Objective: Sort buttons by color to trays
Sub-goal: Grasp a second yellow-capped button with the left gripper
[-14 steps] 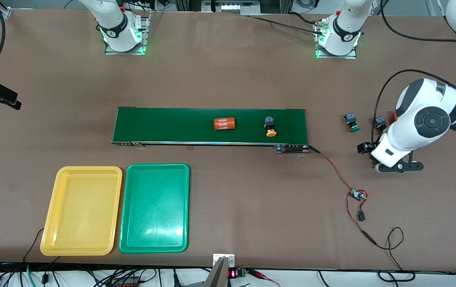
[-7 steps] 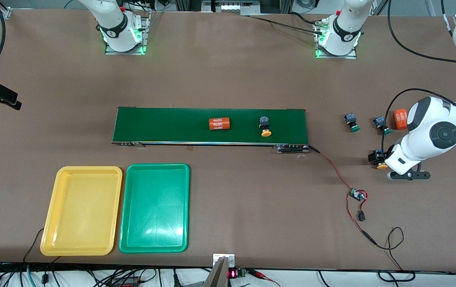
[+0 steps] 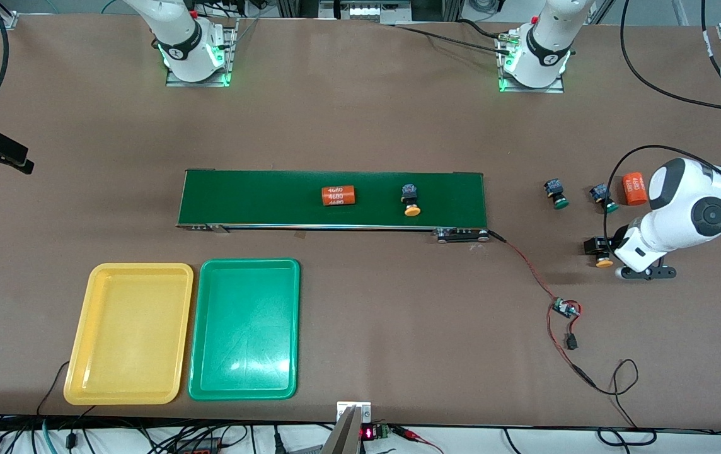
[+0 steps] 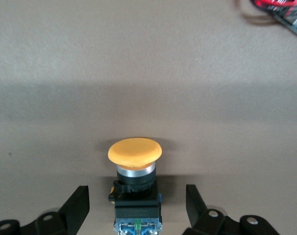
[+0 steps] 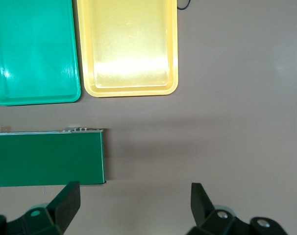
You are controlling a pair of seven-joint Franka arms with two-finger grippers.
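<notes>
Laterally, left pincer (image 4: 137, 208), spread, straddles a yellow-capped button (image 3: 597, 252) lying near the desk's (image 3: 360, 126) left-arm edge; right pincer (image 5: 134, 208), spread, hovers over bare desk beside the belt (image 5: 48, 159) end.

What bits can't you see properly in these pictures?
- Front view: the arm's white wrist hides the left gripper; the left wrist view shows its fingers open either side of the small yellow-capped push-button.
- Left wrist view: the picture edge cuts off that button's dark body.
- Front view: the orange cylinder's white numbers beside the left arm are too small to read.
</notes>
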